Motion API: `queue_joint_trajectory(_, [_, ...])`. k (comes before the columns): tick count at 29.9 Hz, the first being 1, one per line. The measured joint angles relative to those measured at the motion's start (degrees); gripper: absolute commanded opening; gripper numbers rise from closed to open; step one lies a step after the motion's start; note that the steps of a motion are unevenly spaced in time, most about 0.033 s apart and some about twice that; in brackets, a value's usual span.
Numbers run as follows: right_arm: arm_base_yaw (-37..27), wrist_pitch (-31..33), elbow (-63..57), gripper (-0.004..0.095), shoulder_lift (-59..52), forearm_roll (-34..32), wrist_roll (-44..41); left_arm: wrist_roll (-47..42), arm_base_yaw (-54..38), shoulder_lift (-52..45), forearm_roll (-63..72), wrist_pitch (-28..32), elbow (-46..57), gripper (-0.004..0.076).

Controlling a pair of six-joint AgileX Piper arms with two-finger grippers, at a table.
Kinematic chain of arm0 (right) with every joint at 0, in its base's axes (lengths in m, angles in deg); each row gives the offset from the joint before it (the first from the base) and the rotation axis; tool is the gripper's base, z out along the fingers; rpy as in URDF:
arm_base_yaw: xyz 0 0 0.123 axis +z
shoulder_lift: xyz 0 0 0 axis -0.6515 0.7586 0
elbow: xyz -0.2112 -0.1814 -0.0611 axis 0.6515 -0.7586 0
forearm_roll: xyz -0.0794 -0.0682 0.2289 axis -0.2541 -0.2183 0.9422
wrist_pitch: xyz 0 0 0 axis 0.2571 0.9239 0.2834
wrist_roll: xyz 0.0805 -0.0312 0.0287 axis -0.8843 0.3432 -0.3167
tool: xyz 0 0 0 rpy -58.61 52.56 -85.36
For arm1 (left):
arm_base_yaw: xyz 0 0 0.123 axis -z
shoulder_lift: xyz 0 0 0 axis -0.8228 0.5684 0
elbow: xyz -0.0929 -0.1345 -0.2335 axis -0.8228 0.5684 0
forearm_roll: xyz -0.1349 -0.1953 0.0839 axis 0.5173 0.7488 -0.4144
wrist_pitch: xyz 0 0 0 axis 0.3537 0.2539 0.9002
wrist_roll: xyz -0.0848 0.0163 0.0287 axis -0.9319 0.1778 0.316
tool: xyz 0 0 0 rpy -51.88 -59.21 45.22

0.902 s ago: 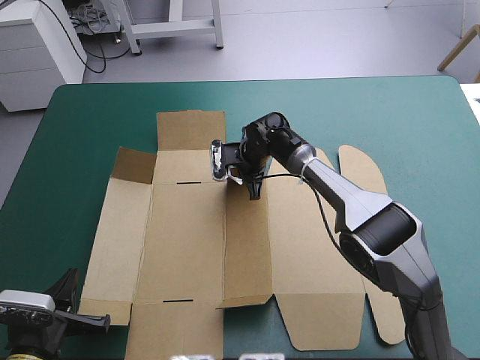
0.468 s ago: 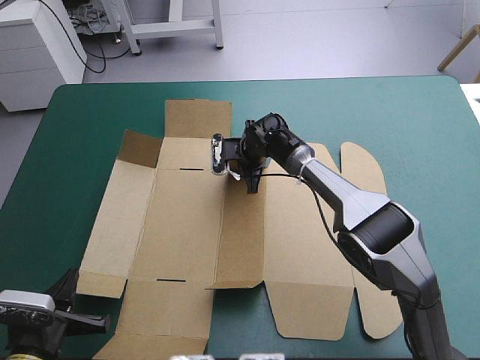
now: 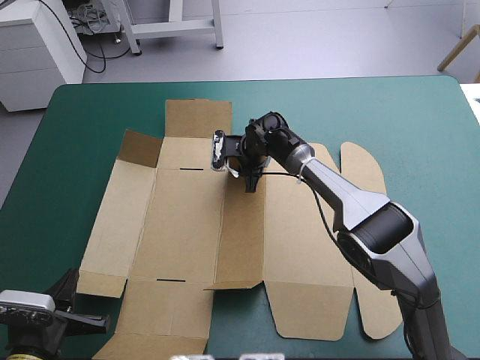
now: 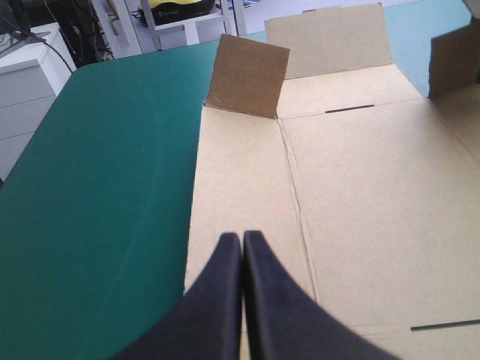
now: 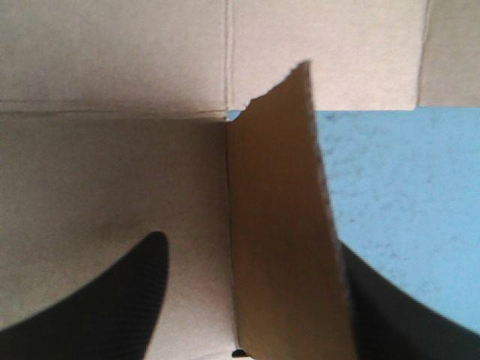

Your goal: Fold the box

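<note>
There is one box (image 3: 187,225), one table (image 3: 90,120) and two grippers. The box is a cut sheet of brown board lying open and mostly flat on the table's teal-green cover, across the middle of the table, with its near flaps close to the table's near edge. One small corner flap (image 3: 139,148) on the side toward the table's left edge stands raised, two rounded flaps (image 3: 360,161) lie flat on the side toward the table's right edge, and two thin slots (image 3: 191,170) are cut in the widest panel. The right gripper (image 3: 251,180) is over the table's middle, fingers spread wide, with an upright narrow flap (image 5: 277,225) between them, close against one finger. The left gripper (image 4: 241,255) is near the table's near left corner, fingers pressed together to a point, holding nothing, its tips above the board.
</note>
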Motion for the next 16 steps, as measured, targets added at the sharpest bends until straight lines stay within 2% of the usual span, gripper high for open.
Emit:
queue_joint_trajectory(2, [0.0,1.4,2.4,0.0853,0.1,-0.2,-1.7,0.2,0.0,0.0,0.0,0.0,0.0,-0.001])
queue_joint_trajectory(5, [0.0,5.0,7.4,0.084,0.1,-0.4,-4.9,0.2,0.0,0.0,0.0,0.0,0.0,-0.001])
queue_joint_trajectory(8, [0.0,9.5,13.0,0.0796,0.1,-1.6,-9.2,0.3,0.0,0.0,0.0,0.0,0.0,-0.001])
queue_joint_trajectory(10, [0.0,12.5,16.5,0.0727,0.1,-3.4,-12.6,0.4,0.0,0.0,0.0,0.0,0.0,-0.001])
queue_joint_trajectory(12, [-0.3,14.3,19.0,0.0586,0.0,-4.9,-16.5,0.4,0.0,0.0,0.0,0.0,0.0,-0.001])
queue_joint_trajectory(13, [-0.7,14.8,19.7,0.0483,-0.1,-5.1,-18.5,0.4,0.0,0.0,0.0,0.0,0.0,-0.001])
queue_joint_trajectory(16, [-2.4,15.5,20.4,0.0093,-1.0,-5.3,-24.4,0.4,0.0,0.0,0.0,0.0,0.0,-0.001])
